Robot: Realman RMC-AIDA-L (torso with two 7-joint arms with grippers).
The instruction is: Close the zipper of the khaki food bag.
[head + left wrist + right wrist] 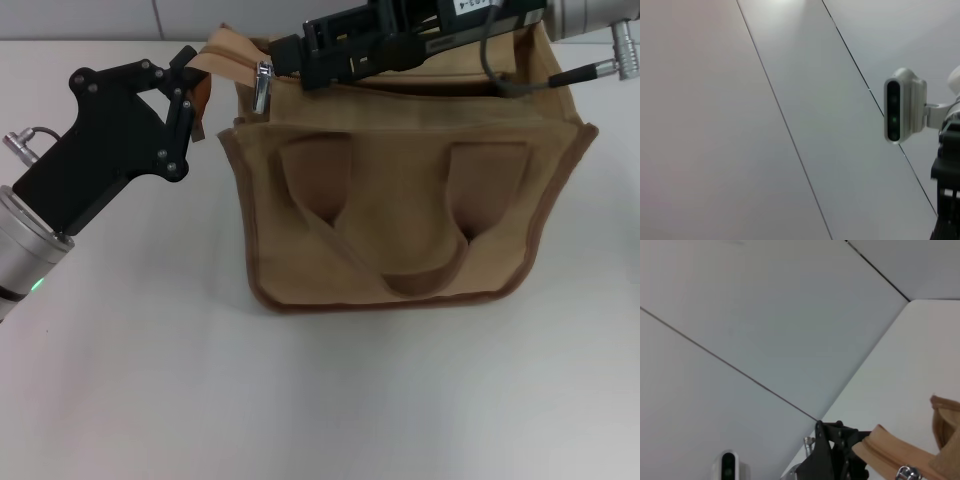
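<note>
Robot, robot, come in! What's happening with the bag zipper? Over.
Left tool pinching the tab at the bag corner. Right tool at the zipper pull. Nothing in the way.

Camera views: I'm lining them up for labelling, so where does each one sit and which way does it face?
Head view: above, looking down at the khaki food bag; left gripper on the tan end tab, right gripper by the zipper pull.
Left wrist view: faces wall panels.
Right wrist view: faces the wall, catching the left gripper.
Shared: head and right wrist views both show tab and pull.
</note>
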